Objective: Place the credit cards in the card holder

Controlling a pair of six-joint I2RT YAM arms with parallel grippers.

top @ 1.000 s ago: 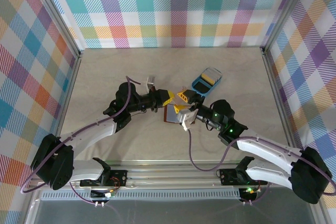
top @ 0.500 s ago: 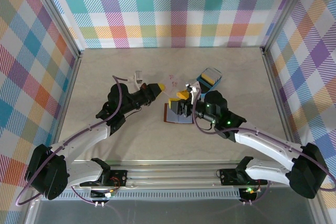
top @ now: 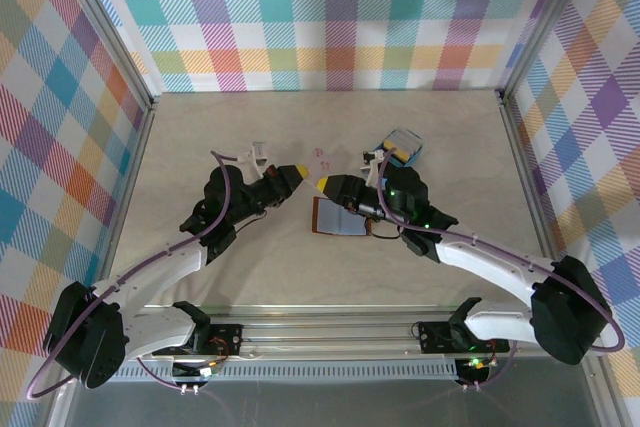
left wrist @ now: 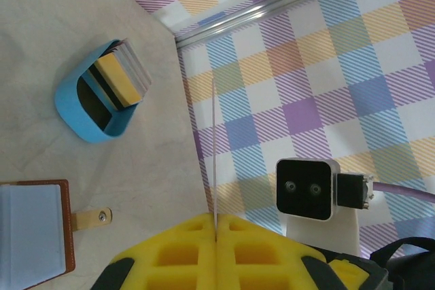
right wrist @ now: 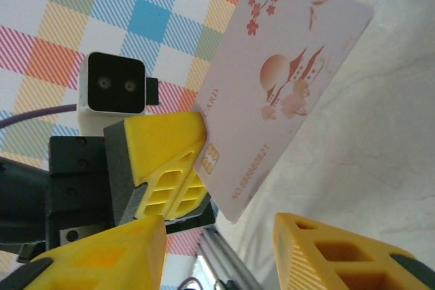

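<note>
A whitish credit card with red blossom print is pinched at one corner by my left gripper, which is shut on it and holds it above the table. In the left wrist view the card is a thin edge-on line rising from the left gripper. My right gripper is open, its yellow fingers on either side below the card's lower corner, not touching it. In the top view the right gripper points left at the card. The brown card holder lies open and flat below both grippers.
A blue tray at the back right holds more cards standing on edge; its wall faces the left wrist camera. The card holder's grey-blue lining and snap tab lie near. Plaid walls enclose the table.
The right gripper swung from over the card holder slightly leftward to the held card, its jaws narrowing. The left gripper drew back from the card holder with the card and then held still.
</note>
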